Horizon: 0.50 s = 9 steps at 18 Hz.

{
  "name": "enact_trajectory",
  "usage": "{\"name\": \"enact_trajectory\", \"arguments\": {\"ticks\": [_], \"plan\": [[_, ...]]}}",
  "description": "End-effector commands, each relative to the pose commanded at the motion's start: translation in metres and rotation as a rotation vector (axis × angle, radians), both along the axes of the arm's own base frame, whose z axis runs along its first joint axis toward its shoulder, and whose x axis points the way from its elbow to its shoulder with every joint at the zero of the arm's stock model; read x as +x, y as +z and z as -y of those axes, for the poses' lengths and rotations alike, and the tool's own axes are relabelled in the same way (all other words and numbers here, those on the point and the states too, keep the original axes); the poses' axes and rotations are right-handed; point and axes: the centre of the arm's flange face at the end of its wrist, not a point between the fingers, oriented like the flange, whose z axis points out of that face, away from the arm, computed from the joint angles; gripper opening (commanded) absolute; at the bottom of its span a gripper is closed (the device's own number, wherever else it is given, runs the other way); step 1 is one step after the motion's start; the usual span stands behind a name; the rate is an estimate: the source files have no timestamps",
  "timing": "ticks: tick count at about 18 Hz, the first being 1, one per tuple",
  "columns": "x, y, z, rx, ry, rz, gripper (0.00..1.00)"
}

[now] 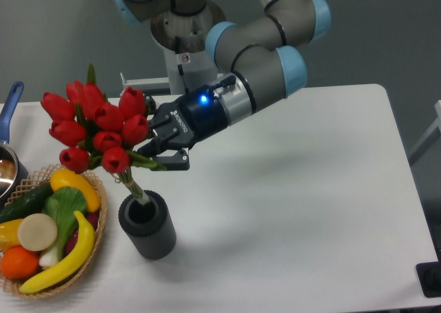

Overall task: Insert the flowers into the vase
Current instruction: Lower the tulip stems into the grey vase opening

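Above the vase (147,225), near the worktop's (296,209) left front: flowers (96,128) tilted, red buds up-left, stem ends just inside the dark rim. Clamped at the leaves by the tool (164,156), fingers closed on the bunch. Left of the vase, just beside it, a basket (96,237) of fruit; at the far left edge, a pan (8,158) with a blue handle.

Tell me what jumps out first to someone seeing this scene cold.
The bunch of red tulips at left, held tilted in the gripper, stands out most, its stem ends at the mouth of the dark ribbed vase near the table's front. Next comes the grey-and-blue arm reaching in from the top, then the woven basket of fruit at the table's left edge.
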Motion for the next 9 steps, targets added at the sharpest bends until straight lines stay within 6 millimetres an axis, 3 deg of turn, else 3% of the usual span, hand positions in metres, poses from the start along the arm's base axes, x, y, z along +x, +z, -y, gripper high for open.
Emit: {"name": "enact_trajectory", "arguments": {"ticks": [9], "plan": [[-0.003, -0.029, -0.005, -0.038, 0.000, 0.031, 0.31]]}}
